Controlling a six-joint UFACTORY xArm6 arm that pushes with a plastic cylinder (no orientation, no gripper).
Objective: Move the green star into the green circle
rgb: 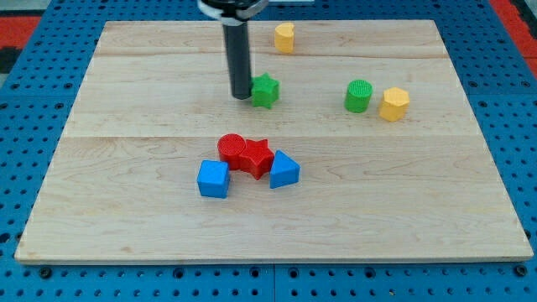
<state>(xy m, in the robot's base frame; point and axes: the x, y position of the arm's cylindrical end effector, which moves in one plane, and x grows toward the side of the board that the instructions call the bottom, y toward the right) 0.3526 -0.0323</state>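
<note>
Wooden board (126,193) is filling most of the view. My tip (241,96) is sitting on it, touching the left side of the green star (265,90); a bare rod, it is gripping nothing. To the tip's right, well apart, the green circle (358,96) is standing just beside a yellow hexagon (393,103). Below the tip, a red circle (232,149), red star (255,156), blue cube (213,179) and blue wedge (284,169) are clustering together. Above and right of the tip, a yellow block (284,37) is resting near the board's top edge.
</note>
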